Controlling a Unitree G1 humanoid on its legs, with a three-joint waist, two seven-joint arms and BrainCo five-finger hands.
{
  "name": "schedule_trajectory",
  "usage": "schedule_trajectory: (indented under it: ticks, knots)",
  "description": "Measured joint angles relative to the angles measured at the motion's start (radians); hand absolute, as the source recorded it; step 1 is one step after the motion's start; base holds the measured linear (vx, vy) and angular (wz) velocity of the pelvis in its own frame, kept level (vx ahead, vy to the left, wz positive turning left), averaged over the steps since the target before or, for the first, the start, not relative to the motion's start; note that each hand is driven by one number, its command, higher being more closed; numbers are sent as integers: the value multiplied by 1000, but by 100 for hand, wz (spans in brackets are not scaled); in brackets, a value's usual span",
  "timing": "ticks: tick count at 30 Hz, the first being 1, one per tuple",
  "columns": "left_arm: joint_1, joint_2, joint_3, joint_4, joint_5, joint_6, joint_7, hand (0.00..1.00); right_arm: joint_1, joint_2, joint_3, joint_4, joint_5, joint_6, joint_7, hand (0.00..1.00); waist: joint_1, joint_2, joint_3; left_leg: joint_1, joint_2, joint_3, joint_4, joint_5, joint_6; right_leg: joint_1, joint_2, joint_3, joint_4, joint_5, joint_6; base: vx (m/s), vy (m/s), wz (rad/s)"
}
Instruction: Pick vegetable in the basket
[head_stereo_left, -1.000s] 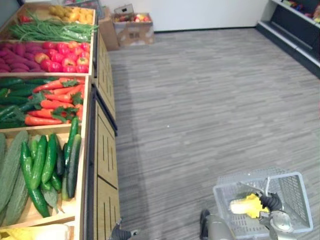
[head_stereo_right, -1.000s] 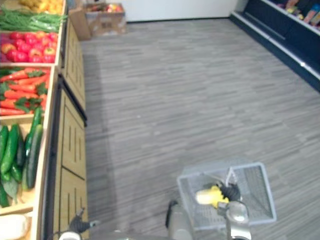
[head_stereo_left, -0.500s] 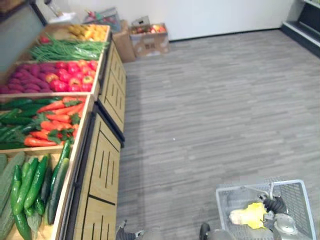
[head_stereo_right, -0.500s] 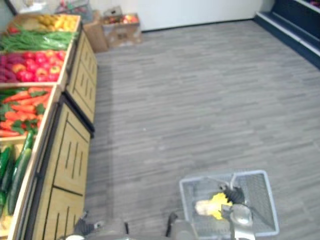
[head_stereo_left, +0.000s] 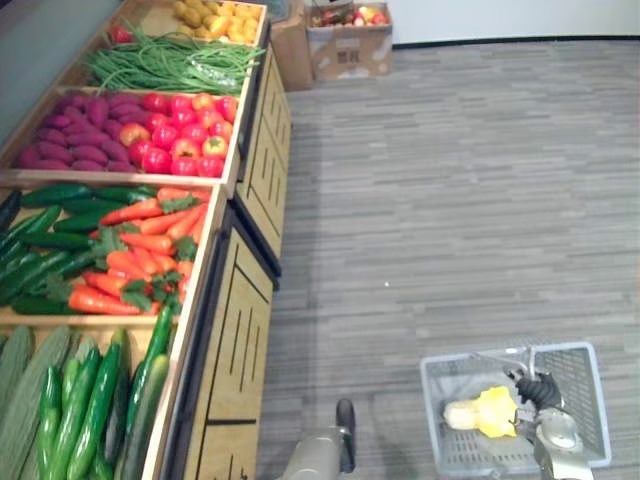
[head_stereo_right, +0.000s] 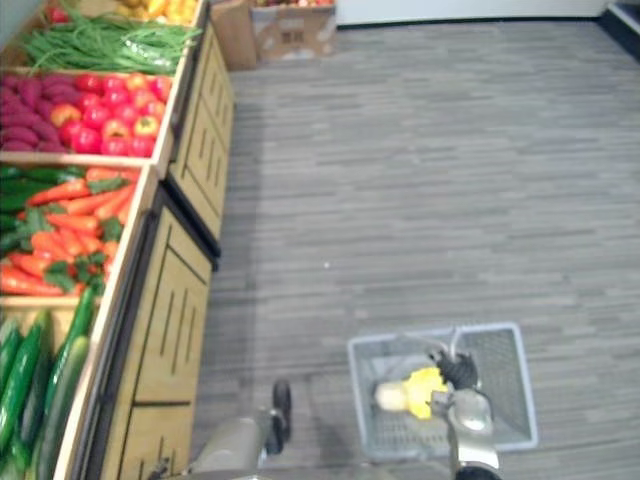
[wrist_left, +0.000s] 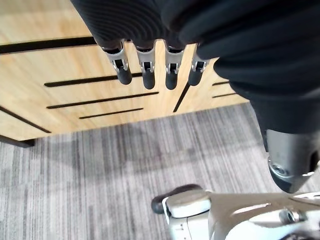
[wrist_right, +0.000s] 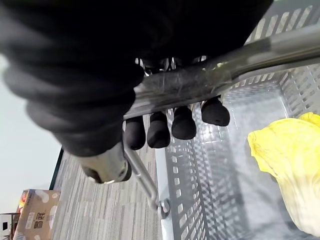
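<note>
One vegetable, a yellow-leaved cabbage (head_stereo_left: 480, 412), already lies inside the grey basket (head_stereo_left: 575, 395), which hangs to the right of the wooden stand (head_stereo_left: 240, 330), well apart from it. The right hand (wrist_right: 182, 122) has its fingers curled round the basket's metal handle (wrist_right: 225, 67). The left hand (wrist_left: 145, 70) hangs in front of the stand's panel, fingers straight and a little apart, holding nothing. Compared with a second ago, the whole picture has shifted, so the whole robot moved; basket and cabbage were carried along. I judge the robot is turning toward the stand, where cucumbers (head_stereo_left: 95, 400) and carrots (head_stereo_left: 140, 250) lie, to pick again.
</note>
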Motion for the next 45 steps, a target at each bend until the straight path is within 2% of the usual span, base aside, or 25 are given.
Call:
schedule_trajectory:
  ticks: [1, 2, 3, 4, 6, 9, 12, 14, 16, 19, 20, 21, 22, 25, 27, 29, 30, 31, 34, 36, 37, 38, 40, 42, 45]
  knots:
    - [0, 0, -1, -1, 0, 2, 0, 0, -4, 0, 4, 2, 0, 0, 1, 100, 0, 1, 0, 20, 0, 9, -3, -13, 5, -41, -4, 16, 99, 21, 7, 430, 188, -31]
    - [1, 6, -6, -4, 1, 4, 0, 0, -6, 1, 22, 6, 0, 0, 4, 100, -2, 5, 0, 70, 4, 17, -14, -39, 14, -130, -10, 42, 298, 111, 34, 416, 181, -36]
    - [8, 14, -32, -28, 2, 4, -1, 0, -1, 9, 46, 14, -1, 0, 16, 100, -11, 11, -3, 134, 16, 27, -33, -62, 32, -202, -7, 67, 481, 264, 55, 423, 167, -29]
    - [10, 22, -46, -46, 2, 4, 0, 0, 1, 16, 55, 15, -1, -1, 20, 100, -16, 5, 0, 163, 20, 29, -38, -72, 39, -238, -2, 81, 582, 291, 71, 415, 125, -5]
    - [-2, 48, -63, -121, -1, 0, 0, 0, -9, 37, 55, -4, -1, -9, 19, 100, -45, -6, 6, 259, 29, 13, -56, -81, 53, -356, 25, 65, 946, 268, 45, 399, 49, 24]
    - [-12, 63, -56, -174, -3, -6, 1, 0, -1, 36, 50, -36, -1, -16, 17, 100, -63, -5, 9, 355, 39, -28, -78, -82, 53, -414, 26, 25, 1073, 231, -15, 391, -18, 36]
    - [-59, 70, -40, -173, -3, -4, 4, 0, 28, 37, 26, -62, -2, -18, 19, 100, -70, -14, 13, 396, 43, -115, -78, -93, 65, -465, 42, 30, 945, 184, -80, 326, -112, 55]
    - [-79, 66, -41, -161, -5, -4, 4, 0, 30, 38, 12, -66, -1, -18, 19, 100, -81, -17, 18, 417, 51, -161, -78, -111, 59, -478, 50, 38, 762, 155, -79, 314, -199, 66]
    - [-73, 55, -41, -149, -5, -5, 4, 0, 41, 41, 6, -67, 0, -17, 19, 100, -84, -11, 24, 459, 83, -187, -77, -162, 11, -455, 75, 74, 411, 152, -76, 392, -313, 56]
    - [-56, 65, -40, -120, -5, -6, 4, 0, 59, 63, -12, -60, 0, -7, 20, 100, -85, -43, 5, 498, 120, -231, -74, -243, -84, -391, 73, 137, -24, 185, -38, 410, -403, 61]
    - [-50, 73, -38, -119, -5, -6, 4, 0, 60, 68, -18, -56, 0, -7, 20, 100, -84, -56, 5, 508, 123, -244, -74, -267, -109, -382, 70, 141, -67, 224, -3, 399, -490, 48]
    - [-62, 47, -30, -71, -5, -2, 4, 0, 38, 51, -44, -17, 1, -2, 19, 100, -79, -6, 7, 515, 182, -270, -65, -302, -133, -387, 116, 103, -18, 234, 37, 439, -576, 20]
    - [-67, 27, -31, -50, -5, -5, 2, 0, 18, 54, -63, -9, 1, 1, 16, 100, -69, 15, 4, 494, 199, -288, -34, -268, -118, -416, 134, 92, 41, 192, 14, 405, -576, 12]
    - [-68, 11, -32, -38, -5, -6, 3, 0, 19, 51, -66, -8, 1, 1, 17, 100, -75, 41, -11, 431, 242, -366, 66, -220, -138, -426, 159, 32, 117, 120, -30, 274, -401, 30]
    - [-68, 14, -30, -35, -7, -6, 14, 0, 26, 49, -66, 12, 2, 1, 16, 100, -86, 44, -14, 350, 262, -428, 225, -154, -153, -395, 174, -21, 136, 85, -64, 260, -280, 47]
    - [-68, 12, -31, -33, -13, -4, 28, 0, 38, 45, -63, 23, 2, 1, 16, 100, -82, 36, -12, 256, 262, -433, 401, 15, -190, -333, 185, -47, 109, 69, -89, 309, -307, 31]
    - [-66, 16, -29, -29, -16, -5, 33, 0, 41, 45, -61, 28, 3, 1, 17, 100, -77, 23, -4, 215, 264, -412, 486, 124, -190, -279, 187, -53, 66, 63, -100, 290, -266, 23]
    - [-67, 16, -27, -28, -21, -6, 37, 0, 42, 42, -62, 28, 4, 1, 16, 100, -76, 19, -2, 193, 271, -388, 532, 117, -189, -253, 187, -57, 45, 59, -106, 267, -229, 22]
    - [-73, 20, -25, -43, -22, -6, 42, 0, 63, 11, -66, 47, 4, 1, 9, 100, -69, 21, -2, 75, 295, -150, 635, -41, -129, -115, 173, -118, -56, 47, -126, 260, -153, 46]
    - [-82, 23, -21, -50, -22, -5, 42, 0, 87, -4, -77, 70, 5, 1, -4, 100, -72, 15, -3, 50, 295, 15, 513, -39, -96, -56, 150, -187, -90, 48, -114, 209, -22, 102]
    - [-88, 21, -22, -49, -20, -4, 42, 0, 99, -4, -116, 72, 7, 1, -8, 100, -82, 22, -6, 49, 293, 157, 334, 6, -72, -27, 138, -255, -96, 38, -98, 189, 31, 118]
    - [-88, 23, -21, -47, -17, -2, 42, 0, 99, -1, -129, 76, 10, 1, -13, 100, -85, 21, -4, 52, 288, 207, 292, 8, -68, -14, 132, -280, -92, 32, -88, 208, 44, 132]
    - [-99, 23, -20, -47, -8, 5, 43, 0, 114, 9, -165, 85, 11, 1, -22, 100, -96, 14, -18, 96, 208, 243, 103, 10, -68, 3, 95, -387, -104, 32, -76, 195, 84, 142]
    - [-101, 25, -20, -47, -4, 15, 43, 0, 113, 11, -173, 89, 11, 1, -22, 100, -95, 14, -18, 108, 179, 239, 23, 16, -61, 10, 91, -429, -116, 33, -69, 149, 77, 101]
    - [-91, 27, -6, -37, -3, 42, 48, 0, 79, 41, -180, 105, 8, 1, -21, 100, -75, -11, -23, 127, 119, 211, -63, 69, -53, 56, 70, -492, -160, 50, -41, 103, 19, 71]
